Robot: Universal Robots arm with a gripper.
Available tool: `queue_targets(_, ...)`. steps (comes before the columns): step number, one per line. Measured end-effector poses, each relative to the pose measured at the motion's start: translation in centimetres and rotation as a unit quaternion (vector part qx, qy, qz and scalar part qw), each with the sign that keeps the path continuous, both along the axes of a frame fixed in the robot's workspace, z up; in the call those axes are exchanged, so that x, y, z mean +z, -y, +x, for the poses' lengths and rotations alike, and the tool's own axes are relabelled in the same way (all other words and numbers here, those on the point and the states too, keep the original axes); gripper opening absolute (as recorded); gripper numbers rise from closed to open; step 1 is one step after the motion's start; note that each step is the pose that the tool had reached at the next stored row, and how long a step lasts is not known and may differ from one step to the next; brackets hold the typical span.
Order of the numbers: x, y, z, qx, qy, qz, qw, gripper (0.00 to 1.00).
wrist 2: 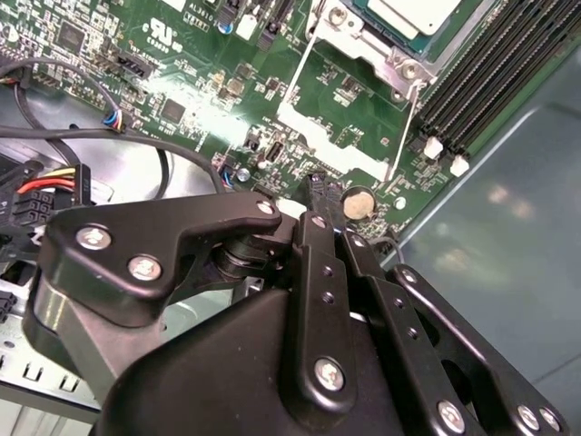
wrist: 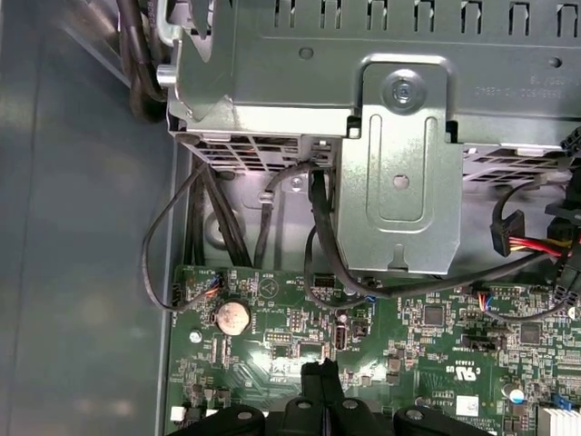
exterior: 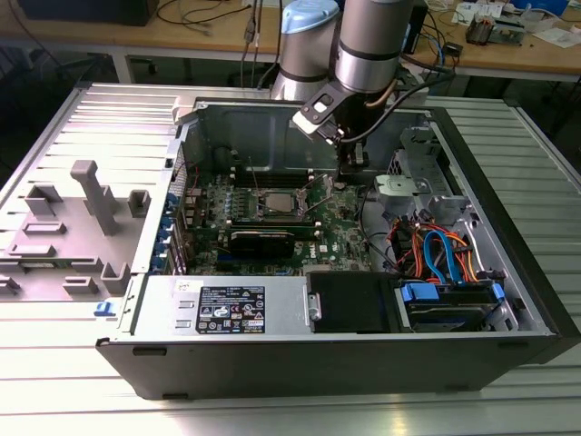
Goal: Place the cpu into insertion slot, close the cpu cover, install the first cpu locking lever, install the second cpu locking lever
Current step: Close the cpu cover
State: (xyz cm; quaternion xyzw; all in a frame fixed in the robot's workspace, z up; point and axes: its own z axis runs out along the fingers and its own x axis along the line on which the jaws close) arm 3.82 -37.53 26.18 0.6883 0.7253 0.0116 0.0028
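The cpu (exterior: 277,203), a dull silver square, lies in the insertion slot (exterior: 260,211) on the green motherboard (exterior: 338,238). In the second wrist view the cpu (wrist 2: 413,13) sits uncovered, with the silver cpu cover (wrist 2: 368,44) swung open off it. Two thin wire levers (wrist 2: 403,127) run out from the socket along the board. My gripper (exterior: 341,180) hangs low over the board, to the exterior view's right of the socket and past the memory slots. Its black fingertips (wrist: 322,371) are pressed together and hold nothing. The gripper (wrist 2: 317,184) is close to a coin battery (wrist 2: 358,203).
Black memory slots (wrist 2: 490,64) run beside the socket. A grey metal drive cage (wrist: 399,163) with black cables (wrist: 318,227) stands just beyond the gripper. Orange and blue cables (exterior: 436,254) fill the case's right part. The case wall (exterior: 254,123) rises behind the board.
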Motion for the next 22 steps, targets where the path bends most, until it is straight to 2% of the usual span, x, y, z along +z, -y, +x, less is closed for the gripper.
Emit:
queue_targets(3,-0.24,0.0,0.26,0.0,-0.0045,0.0,1.0,0.11)
queue_targets(5,-0.56,0.0,0.34,0.0,-0.0127,0.0,0.9999,0.11)
queue_targets(6,-0.65,0.0,0.36,0.0,-0.0143,-0.0001,0.9999,0.11)
queue_targets(22,-0.93,0.01,0.37,0.0,-0.0143,-0.0001,0.9999,0.11)
